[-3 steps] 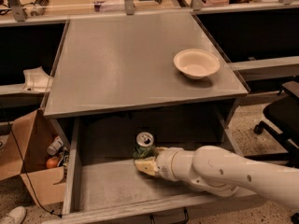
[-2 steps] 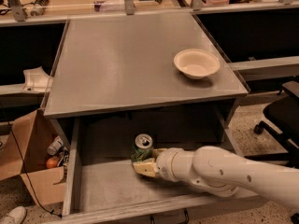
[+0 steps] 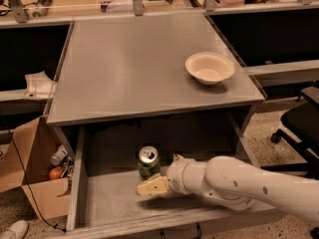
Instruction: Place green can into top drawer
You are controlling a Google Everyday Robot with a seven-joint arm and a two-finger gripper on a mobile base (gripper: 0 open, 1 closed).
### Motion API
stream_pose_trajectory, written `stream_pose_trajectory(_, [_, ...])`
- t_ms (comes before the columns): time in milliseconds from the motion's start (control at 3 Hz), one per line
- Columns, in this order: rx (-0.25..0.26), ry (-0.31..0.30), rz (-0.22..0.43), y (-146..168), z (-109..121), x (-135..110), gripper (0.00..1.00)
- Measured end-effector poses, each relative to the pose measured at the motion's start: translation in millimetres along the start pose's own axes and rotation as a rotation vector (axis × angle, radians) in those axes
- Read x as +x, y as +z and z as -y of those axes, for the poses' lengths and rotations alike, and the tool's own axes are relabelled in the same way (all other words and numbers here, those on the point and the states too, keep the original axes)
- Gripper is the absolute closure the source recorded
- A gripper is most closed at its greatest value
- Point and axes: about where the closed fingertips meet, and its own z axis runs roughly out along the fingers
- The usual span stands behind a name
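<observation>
The green can (image 3: 148, 162) stands upright inside the open top drawer (image 3: 75, 183), on its floor near the middle and towards the back. Its silver top with the pull tab faces up. My gripper (image 3: 152, 186), pale cream at the end of a white arm (image 3: 234, 182), reaches in from the right. It sits low in the drawer, just in front of the can and right against its base. The gripper hides the bottom of the can.
A cream bowl (image 3: 210, 67) sits on the grey tabletop (image 3: 134, 63) at the right. An open cardboard box (image 3: 30, 173) with clutter stands on the floor to the left. A black office chair (image 3: 299, 128) is at the right.
The gripper has opened fully and barely moved. The can stays upright at nearly the same spot in the drawer.
</observation>
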Motion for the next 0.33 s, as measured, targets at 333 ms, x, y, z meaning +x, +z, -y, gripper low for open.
stream_pose_trajectory(333, [0.000, 0.000, 0.000, 0.0, 0.0, 0.0, 0.00])
